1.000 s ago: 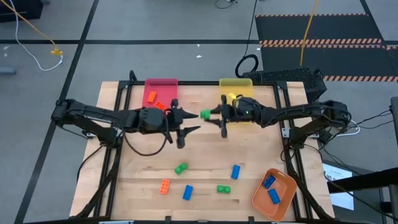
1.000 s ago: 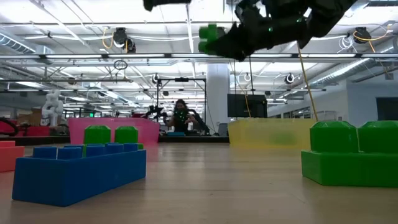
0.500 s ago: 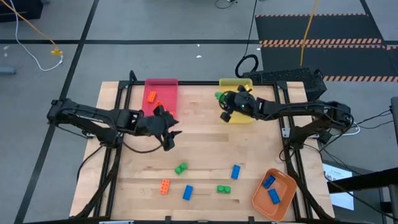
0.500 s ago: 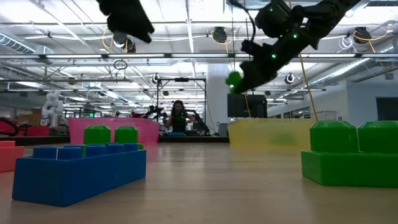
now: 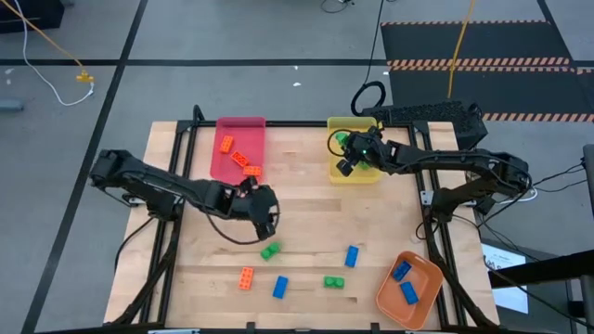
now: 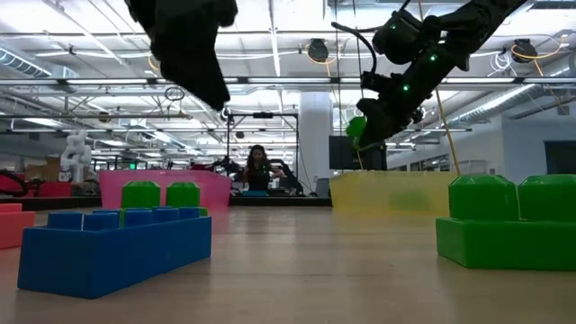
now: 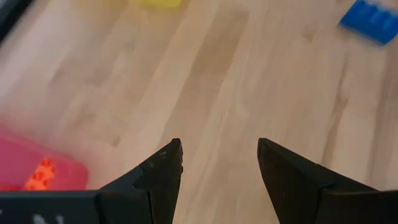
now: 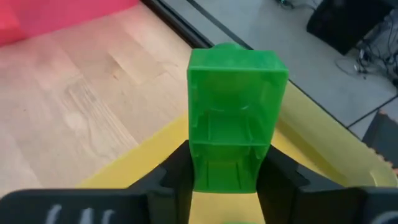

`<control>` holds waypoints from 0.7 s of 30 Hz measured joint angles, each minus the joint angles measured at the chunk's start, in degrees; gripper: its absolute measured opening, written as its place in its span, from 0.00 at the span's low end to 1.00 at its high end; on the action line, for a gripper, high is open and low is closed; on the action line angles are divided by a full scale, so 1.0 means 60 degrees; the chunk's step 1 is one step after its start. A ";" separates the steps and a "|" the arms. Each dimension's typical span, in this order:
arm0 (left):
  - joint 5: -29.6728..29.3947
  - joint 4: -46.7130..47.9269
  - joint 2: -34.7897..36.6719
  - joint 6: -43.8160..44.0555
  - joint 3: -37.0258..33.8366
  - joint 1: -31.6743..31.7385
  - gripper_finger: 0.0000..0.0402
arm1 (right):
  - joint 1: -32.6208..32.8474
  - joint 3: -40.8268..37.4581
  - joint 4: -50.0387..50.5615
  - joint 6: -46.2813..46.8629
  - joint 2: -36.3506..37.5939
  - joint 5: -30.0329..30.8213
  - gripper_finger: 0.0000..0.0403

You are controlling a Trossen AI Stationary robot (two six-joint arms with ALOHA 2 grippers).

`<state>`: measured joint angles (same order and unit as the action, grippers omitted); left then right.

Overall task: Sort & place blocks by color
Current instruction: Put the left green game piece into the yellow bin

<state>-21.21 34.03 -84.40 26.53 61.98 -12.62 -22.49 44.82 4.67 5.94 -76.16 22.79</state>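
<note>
My right gripper [image 5: 344, 150] is shut on a green block [image 8: 235, 106] and holds it above the yellow tray [image 5: 364, 173] at the table's far right. In the low view that block [image 6: 357, 129] hangs high over the tray. My left gripper [image 7: 217, 149] stands open above bare wood at the table's middle [image 5: 266, 219], with nothing between its fingers. Loose blocks lie flat on the near part of the table: a green one [image 5: 270, 250], an orange one [image 5: 245, 277], a blue one [image 5: 280, 288], another green [image 5: 333, 282] and another blue [image 5: 352, 256]. My right gripper pinches the green block between its two fingers [image 8: 280, 177], on two opposite side walls at the block's near end [image 8: 200, 167]. The fingers slant down from the table's right side. The block sticks out forward past the fingertips, its hollow underside toward the wrist camera, lifted clear above the yellow tray.
The pink tray [image 5: 239, 148] at the far left holds orange blocks [image 5: 243, 160]. An orange tray [image 5: 419, 269] at the near right corner holds two blue blocks [image 5: 401, 272]. A person shows in the room beyond the table [image 6: 258, 171].
My right gripper has carried the green block from the table's middle toward the far right edge, over the yellow tray, and has tipped downward. My left gripper has gone toward the near edge and down, tipping its open fingers toward the wood.
</note>
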 joint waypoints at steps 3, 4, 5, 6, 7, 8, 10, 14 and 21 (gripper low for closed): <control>0.0403 -0.0023 -0.0284 0.0240 0.0000 0.0015 0.52 | -0.0079 0.0000 0.0069 0.0229 0.0000 -0.0011 0.46; 0.0616 0.0035 -0.0324 0.0334 0.0000 0.0007 0.52 | -0.0083 0.0000 0.0069 0.0285 0.0000 -0.0015 0.51; 0.0830 0.0014 -0.0355 0.0426 0.0000 -0.0023 0.52 | -0.0083 0.0000 0.0065 0.0335 0.0000 -0.0011 0.55; 0.1038 -0.0064 -0.0360 0.0471 0.0000 -0.0047 0.52 | -0.0083 0.0000 0.0059 0.0352 0.0000 -0.0011 0.59; 0.1167 -0.0087 -0.0360 0.0526 0.0004 -0.0093 0.52 | -0.0083 0.0000 0.0054 0.0353 0.0000 -0.0011 0.62; 0.1242 -0.0061 -0.0357 0.0550 0.0004 -0.0152 0.52 | -0.0083 0.0000 0.0058 0.0349 0.0000 -0.0011 0.64; 0.1284 -0.0054 -0.0322 0.0602 0.0004 -0.0261 0.52 | -0.0083 0.0000 0.0054 0.0333 0.0000 -0.0011 0.68; 0.1485 -0.0021 -0.0302 0.0786 0.0004 -0.0478 0.52 | -0.0079 0.0000 -0.0026 0.0175 0.0000 -0.0017 0.71; 0.2111 0.0152 -0.0302 0.1552 0.0004 -0.0864 0.52 | -0.0076 0.0000 -0.0026 0.0149 0.0000 -0.0055 0.71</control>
<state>-8.55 34.94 -86.21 35.85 62.00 -17.80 -22.94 44.82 4.51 6.83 -76.16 22.46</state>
